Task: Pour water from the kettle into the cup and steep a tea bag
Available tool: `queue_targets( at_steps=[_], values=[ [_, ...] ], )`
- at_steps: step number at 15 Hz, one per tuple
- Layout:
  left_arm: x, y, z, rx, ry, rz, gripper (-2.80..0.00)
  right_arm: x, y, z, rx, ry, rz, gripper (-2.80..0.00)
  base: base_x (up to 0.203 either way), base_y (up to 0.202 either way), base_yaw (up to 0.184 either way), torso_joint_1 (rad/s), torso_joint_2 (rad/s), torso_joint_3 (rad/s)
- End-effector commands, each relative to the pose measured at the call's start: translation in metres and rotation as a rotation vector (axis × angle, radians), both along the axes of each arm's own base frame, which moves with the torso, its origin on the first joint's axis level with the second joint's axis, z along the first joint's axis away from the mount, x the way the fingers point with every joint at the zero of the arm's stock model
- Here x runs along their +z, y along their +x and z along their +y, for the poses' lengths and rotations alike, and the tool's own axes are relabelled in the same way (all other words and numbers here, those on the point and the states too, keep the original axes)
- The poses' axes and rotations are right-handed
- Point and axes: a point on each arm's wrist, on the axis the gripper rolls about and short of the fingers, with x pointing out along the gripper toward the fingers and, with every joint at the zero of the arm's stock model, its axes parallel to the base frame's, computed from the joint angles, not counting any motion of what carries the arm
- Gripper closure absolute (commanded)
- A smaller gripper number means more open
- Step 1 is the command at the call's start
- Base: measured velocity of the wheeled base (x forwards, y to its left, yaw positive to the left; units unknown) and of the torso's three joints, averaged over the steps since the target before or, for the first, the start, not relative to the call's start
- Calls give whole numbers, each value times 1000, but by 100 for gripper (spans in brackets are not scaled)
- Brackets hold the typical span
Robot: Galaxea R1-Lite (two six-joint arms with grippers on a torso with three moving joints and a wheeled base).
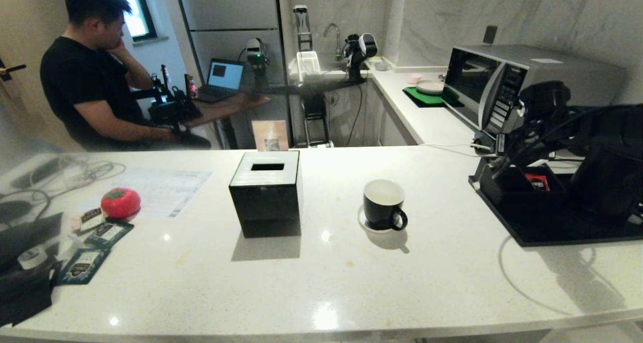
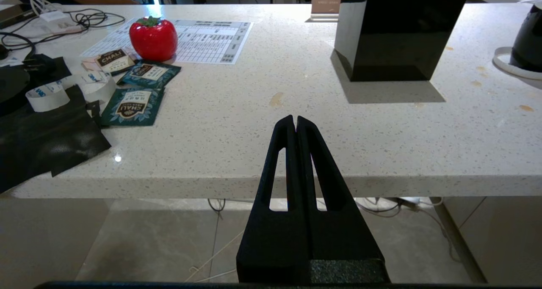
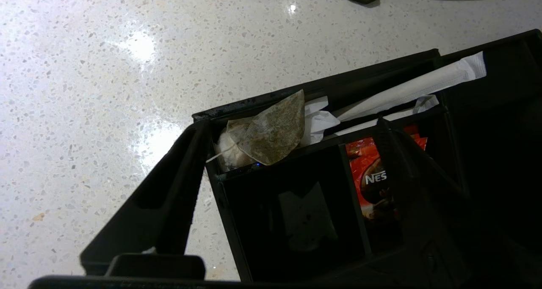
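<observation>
My right gripper (image 3: pixel 292 162) hangs wide open over the black organiser (image 3: pixel 322 90) on the counter's (image 1: pixel 321 282) right, fingers straddling a tea bag (image 3: pixel 269 134), gripping nothing. My left gripper (image 2: pixel 295 122) is closed and empty at the near edge. The cup (image 1: pixel 384 203) sits mid-counter.

Speckled polished stone counter (image 1: pixel 321 282) with glossy glare spots, glossy black tissue box (image 1: pixel 266 195) at centre, glazed black cup (image 1: pixel 384 204), brushed-metal microwave (image 1: pixel 507 82) upper right, translucent mesh tea bag (image 3: pixel 269 132), matt black plastic organiser (image 3: pixel 296 221)
</observation>
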Motion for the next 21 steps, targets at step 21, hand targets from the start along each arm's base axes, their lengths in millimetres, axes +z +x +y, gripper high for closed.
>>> queue_targets(
  at_steps=[21],
  values=[
    [0, 0, 0, 1, 0, 0, 0, -19, 6, -15, -60, -6, 36, -280, 0, 0, 0, 0, 0, 0]
  ],
)
